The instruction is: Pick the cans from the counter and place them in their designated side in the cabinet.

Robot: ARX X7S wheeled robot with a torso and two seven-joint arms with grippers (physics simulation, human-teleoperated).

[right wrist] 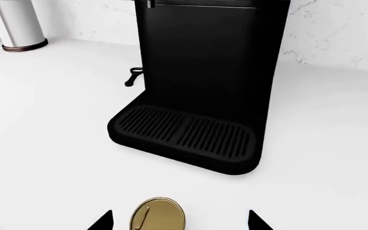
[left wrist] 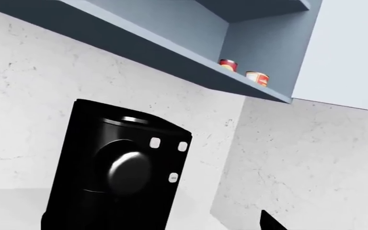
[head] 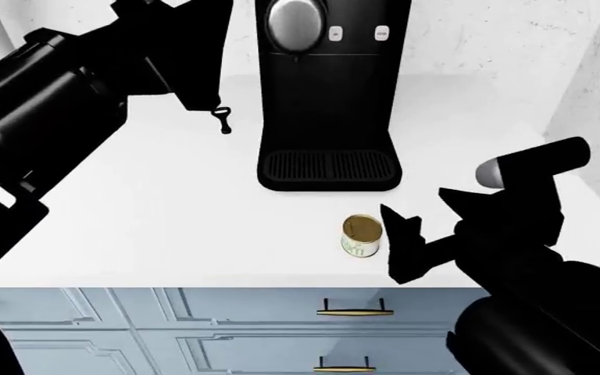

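Note:
A squat can with a cream label and gold lid (head: 361,235) stands on the white counter (head: 154,226) near its front edge, in front of the coffee machine. My right gripper (head: 397,244) is open right beside it. In the right wrist view the gold lid (right wrist: 157,215) lies between the two spread fingertips, untouched. My left gripper (left wrist: 190,225) is raised towards the blue wall cabinet (left wrist: 260,43); one fingertip (left wrist: 270,223) shows, set wide, with nothing held. Two small tins, one red-labelled (left wrist: 228,64) and one red and cream (left wrist: 258,77), stand on the cabinet shelf.
A tall black coffee machine (head: 326,94) with a drip tray (right wrist: 184,134) stands mid-counter. A small black bottle opener (head: 223,119) lies to its left. A white cylinder (right wrist: 19,24) stands at the back. Blue drawers with gold handles (head: 355,311) sit below the counter edge.

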